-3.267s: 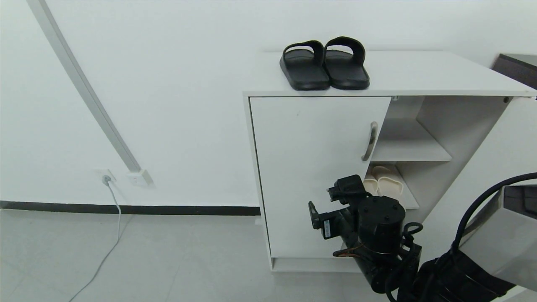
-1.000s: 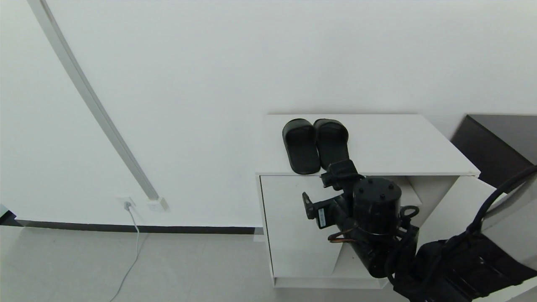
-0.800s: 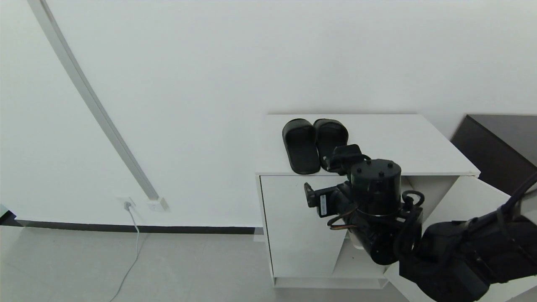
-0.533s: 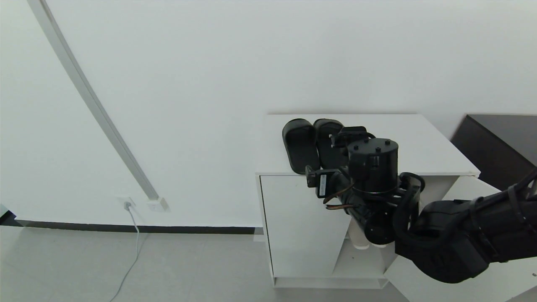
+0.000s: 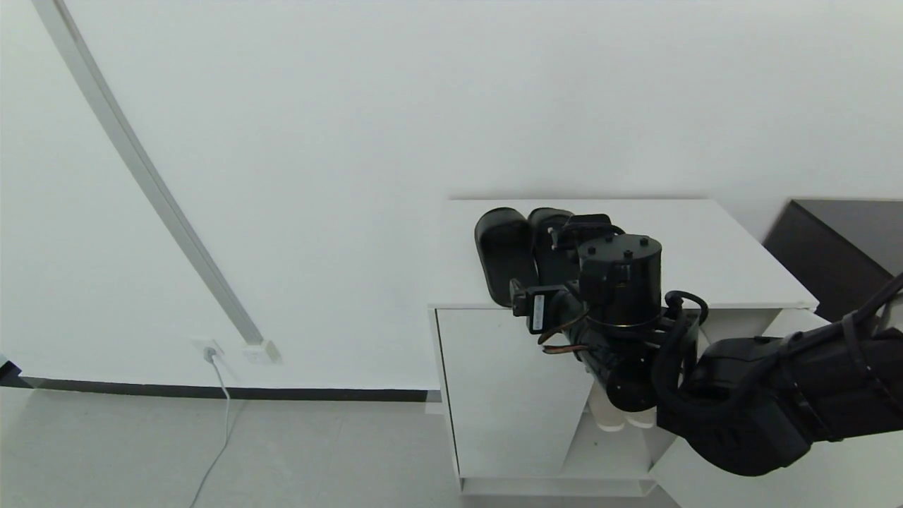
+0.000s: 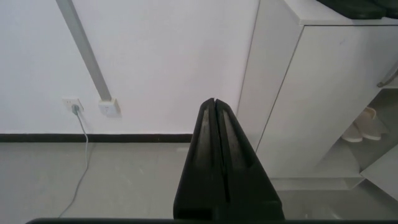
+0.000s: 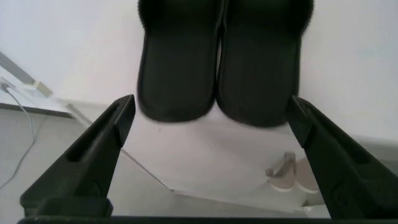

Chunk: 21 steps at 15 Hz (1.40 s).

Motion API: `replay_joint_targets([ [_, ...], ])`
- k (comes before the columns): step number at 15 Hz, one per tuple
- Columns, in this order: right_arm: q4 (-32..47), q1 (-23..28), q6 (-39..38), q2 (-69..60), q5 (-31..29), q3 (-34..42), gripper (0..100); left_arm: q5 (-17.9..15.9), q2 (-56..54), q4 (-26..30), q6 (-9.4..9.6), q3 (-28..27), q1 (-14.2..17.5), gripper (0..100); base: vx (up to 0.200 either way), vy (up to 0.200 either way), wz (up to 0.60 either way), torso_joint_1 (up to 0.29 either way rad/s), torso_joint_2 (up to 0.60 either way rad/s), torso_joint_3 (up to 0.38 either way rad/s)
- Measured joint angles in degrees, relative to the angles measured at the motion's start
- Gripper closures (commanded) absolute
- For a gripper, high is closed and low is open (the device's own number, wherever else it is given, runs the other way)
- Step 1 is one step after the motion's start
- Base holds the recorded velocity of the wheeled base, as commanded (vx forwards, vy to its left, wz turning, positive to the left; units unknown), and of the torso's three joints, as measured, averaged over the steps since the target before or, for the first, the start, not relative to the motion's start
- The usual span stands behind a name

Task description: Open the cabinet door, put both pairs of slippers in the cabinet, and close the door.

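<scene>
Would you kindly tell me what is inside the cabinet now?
A pale pair of slippers sits on a shelf inside the cabinet. The closed door and the right arm cover the rest.

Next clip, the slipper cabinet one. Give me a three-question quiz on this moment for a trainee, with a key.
1. Where do the black slippers lie?
2. True or false: the left gripper is open.
3. The right gripper is: A) shut on one black slipper; B) open, pointed at the pair; C) shut and empty.

Key
1. On top of the cabinet, not yet inside it.
2. False: it is shut.
3. B.
</scene>
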State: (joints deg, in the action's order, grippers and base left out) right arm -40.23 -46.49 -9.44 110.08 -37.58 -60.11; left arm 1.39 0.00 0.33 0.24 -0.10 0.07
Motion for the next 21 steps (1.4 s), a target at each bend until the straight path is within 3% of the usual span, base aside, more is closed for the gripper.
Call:
replay_joint_targets([
  [5, -0.02, 0.02, 0.02, 0.54, -0.02, 0.09, 0, 0.0, 0.0, 0.0, 0.0, 0.0, -0.05, 100, 0.2, 0.0, 0.0, 0.006, 0.0, 0.0],
  [12, -1.32, 0.11, 0.05, 4.12, 0.59, -1.32, 0, 0.16, 0.0, -0.09, -0.24, 0.0, 0.0, 100, 0.0, 0.0, 0.0, 0.0, 0.0, 0.0],
  [21, -3.91, 5.23, 3.8, 13.37, 3.75, -12.92, 0, 0.17, 0.0, -0.06, -0.24, 0.0, 0.0, 100, 0.0, 0.0, 0.0, 0.0, 0.0, 0.0],
])
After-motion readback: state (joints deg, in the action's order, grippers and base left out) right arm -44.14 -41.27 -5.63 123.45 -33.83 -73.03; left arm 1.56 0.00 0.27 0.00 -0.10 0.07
